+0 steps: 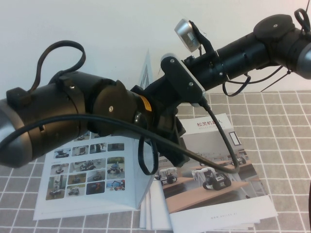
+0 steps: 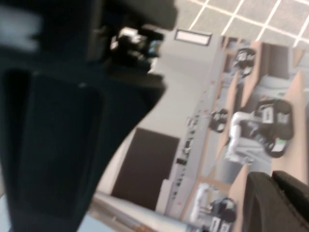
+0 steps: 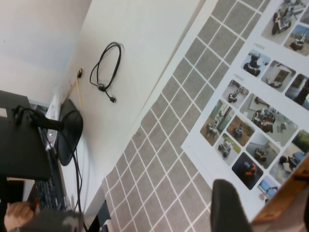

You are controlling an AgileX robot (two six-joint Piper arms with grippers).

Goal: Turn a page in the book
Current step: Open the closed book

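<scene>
The book [image 1: 82,187] lies open at the left of the table, a leaf full of robot photos [image 3: 251,116] facing up. The page [image 1: 145,73] stands upright behind the two wrists at the table's middle. My right gripper [image 3: 268,205] hangs high over the book's inner edge, open, its fingers [image 3: 231,209] wide apart. The left arm's orange-brown band shows between them; contact cannot be judged. My left gripper [image 2: 273,193] hovers well above the brochure cover, and its dark fingers look shut together with nothing between them. In the high view the left arm [image 1: 73,114] crosses in front and hides both grippers' tips.
A stack of brochures [image 1: 221,187] with robots on wooden desks lies right of the book. The right arm [image 1: 243,48] reaches in from the upper right. The table carries a grey grid-patterned mat [image 1: 282,126], with a white wall behind.
</scene>
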